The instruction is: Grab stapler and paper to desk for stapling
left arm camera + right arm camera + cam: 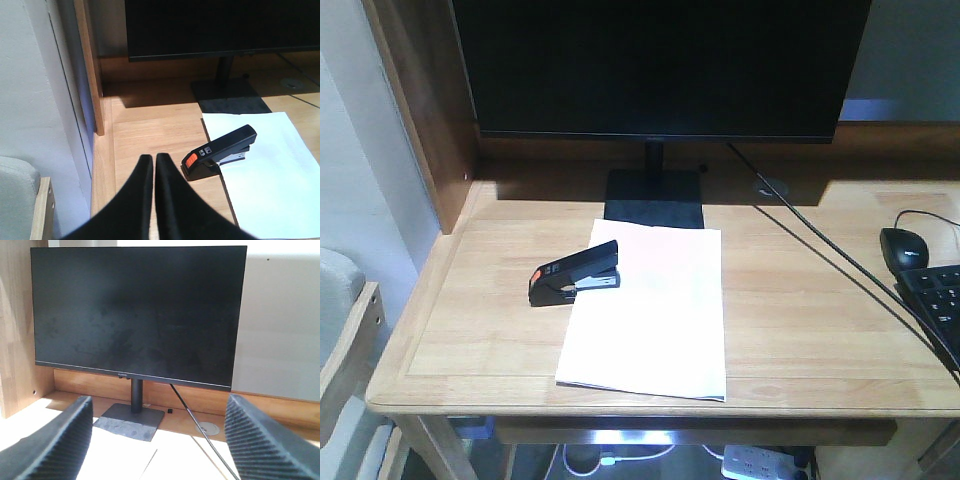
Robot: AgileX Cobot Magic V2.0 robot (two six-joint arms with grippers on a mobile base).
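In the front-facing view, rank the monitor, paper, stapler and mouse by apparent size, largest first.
1. monitor
2. paper
3. stapler
4. mouse, though the stapler sits nearer the camera, so those two are not a sure ranking.

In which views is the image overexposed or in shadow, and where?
Front view: the paper glows white, and a dark shadow lies under the monitor. Left wrist view: the stapler is sharp, the paper bluish. Right wrist view: the desk is washed out by glare.

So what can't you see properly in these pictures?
- Stapler mouth: front view too small to show whether it bites the paper.
- Keyboard: cut off by the front view's right edge.
- Under the desk: front view, hidden by the desktop.
- Stapler: missing from the right wrist view, where the paper is washed out.
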